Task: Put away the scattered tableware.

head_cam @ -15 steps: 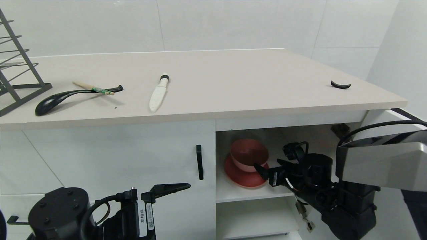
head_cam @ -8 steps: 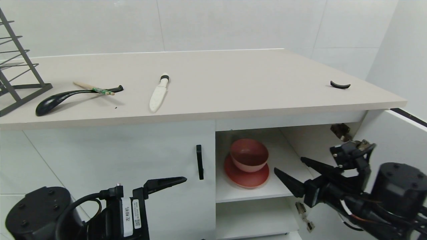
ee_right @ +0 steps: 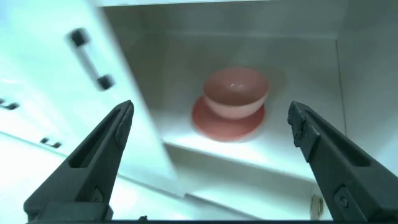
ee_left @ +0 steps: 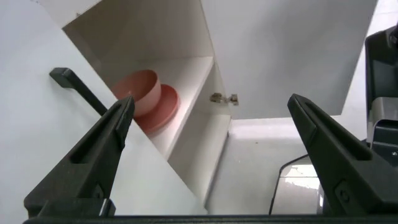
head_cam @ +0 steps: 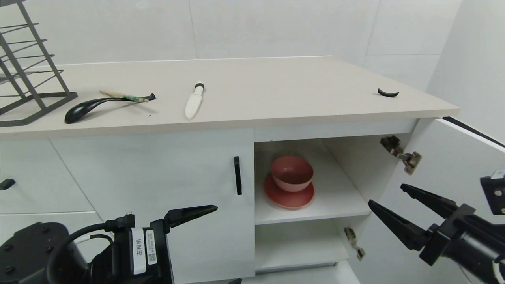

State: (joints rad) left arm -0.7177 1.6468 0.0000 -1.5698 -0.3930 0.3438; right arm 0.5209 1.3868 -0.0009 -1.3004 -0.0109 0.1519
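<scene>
Head view: the bowl [head_cam: 292,172] sits on the plate [head_cam: 289,195] on the shelf [head_cam: 339,197], centre frame. The knife [head_cam: 194,101], spoon [head_cam: 92,106] and chopsticks [head_cam: 123,96] lie on the counter [head_cam: 276,86], upper left. At lower right, the right gripper [head_cam: 385,193] gapes empty.
Left wrist view: the left gripper [ee_left: 211,106] is spread wide, empty.
Right wrist view: the bowl lies beyond the parted jaws.

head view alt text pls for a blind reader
An open white cabinet holds a pink bowl on a red plate, with the open right gripper in front of it. On the counter above lie a black ladle, chopsticks and a white knife.
</scene>
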